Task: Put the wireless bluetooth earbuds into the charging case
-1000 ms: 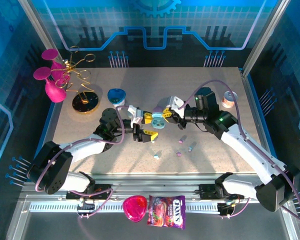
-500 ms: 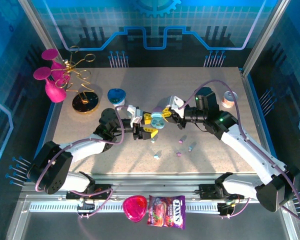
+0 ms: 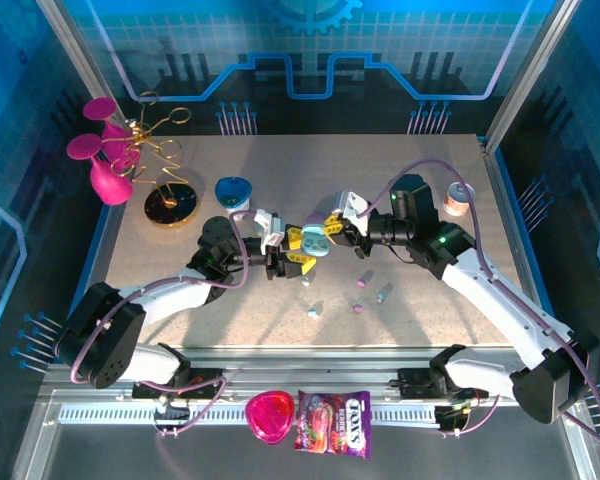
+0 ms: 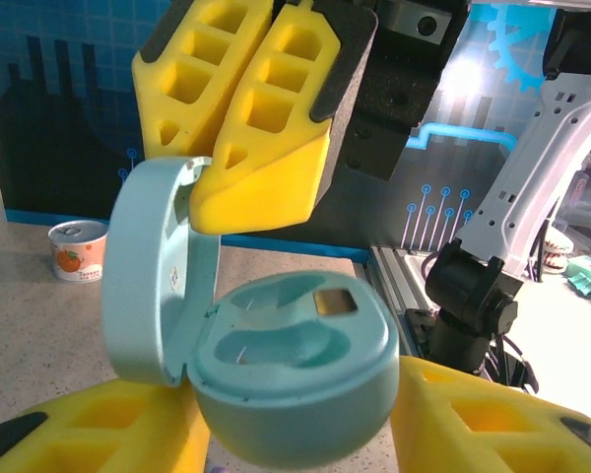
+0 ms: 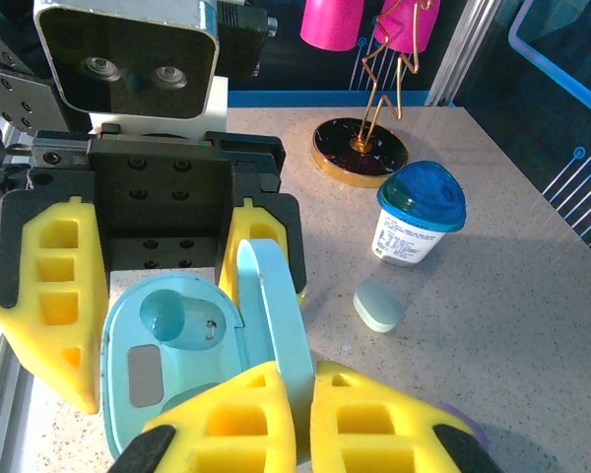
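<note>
Both wells of the open case (image 4: 295,365) are empty, left hand (image 3: 291,256) clamped on it, right hand (image 5: 305,409) pinching its lid (image 5: 276,305), earbuds (image 3: 358,308) lying loose on the surface (image 3: 310,170) near the case.

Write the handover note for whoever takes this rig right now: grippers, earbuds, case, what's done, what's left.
Left gripper: fingers against both sides of the charging case base, gripping it.
Right gripper: shut on the edge of the lid, which stands open.
Case: both wells are empty.
Earbuds: loose on the table, scattered near the case.
Done: case held and opened.
Left: every bud. With both grippers occupied, one probably has to let go to pick up a bud and seat it.
</note>
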You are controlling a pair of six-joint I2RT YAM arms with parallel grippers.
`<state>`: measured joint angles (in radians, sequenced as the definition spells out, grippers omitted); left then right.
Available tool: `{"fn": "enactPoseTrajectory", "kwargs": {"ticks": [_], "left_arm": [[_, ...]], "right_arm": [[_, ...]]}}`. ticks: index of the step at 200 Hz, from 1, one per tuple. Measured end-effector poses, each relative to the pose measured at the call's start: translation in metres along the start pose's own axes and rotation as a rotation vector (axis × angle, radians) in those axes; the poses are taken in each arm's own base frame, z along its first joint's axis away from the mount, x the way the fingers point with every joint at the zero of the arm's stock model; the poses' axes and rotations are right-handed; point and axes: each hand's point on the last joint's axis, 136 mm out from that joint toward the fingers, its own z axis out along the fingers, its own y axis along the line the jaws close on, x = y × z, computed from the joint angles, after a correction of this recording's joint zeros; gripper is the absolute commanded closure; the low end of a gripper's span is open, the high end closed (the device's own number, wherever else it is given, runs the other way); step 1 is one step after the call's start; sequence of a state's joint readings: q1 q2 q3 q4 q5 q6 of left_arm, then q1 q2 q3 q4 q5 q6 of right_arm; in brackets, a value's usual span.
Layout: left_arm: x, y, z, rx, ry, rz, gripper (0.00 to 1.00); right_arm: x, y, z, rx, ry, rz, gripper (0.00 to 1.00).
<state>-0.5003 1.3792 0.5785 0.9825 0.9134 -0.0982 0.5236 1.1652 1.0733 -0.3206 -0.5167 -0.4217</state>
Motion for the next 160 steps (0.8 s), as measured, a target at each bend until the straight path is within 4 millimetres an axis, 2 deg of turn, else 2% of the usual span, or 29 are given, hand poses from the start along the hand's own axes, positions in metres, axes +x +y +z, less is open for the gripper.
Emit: {"fn": "enactPoseTrajectory", "kwargs": {"ticks": [20,36,76,160], "left_arm": [[-0.001,0.000,0.000,0.000,-0.002,0.001,0.53],[0.000,0.000,0.000,0.000,-0.002,-0.003,0.38],[0.000,-0.001,-0.001,0.000,-0.005,-0.001,0.24],[0.001,0.010,0.000,-0.052,-0.016,-0.023,0.23]], "right_arm": [[0.000,0.000,0.000,-0.001,0.000,0.000,0.93],[0.000,0.000,0.000,0.000,0.000,-0.001,0.93],[0.002,-0.001,0.001,0.006,0.003,0.002,0.93],[-0.005,-0.005,-0.002,0.049,-0.043,-0.013,0.93]]}}
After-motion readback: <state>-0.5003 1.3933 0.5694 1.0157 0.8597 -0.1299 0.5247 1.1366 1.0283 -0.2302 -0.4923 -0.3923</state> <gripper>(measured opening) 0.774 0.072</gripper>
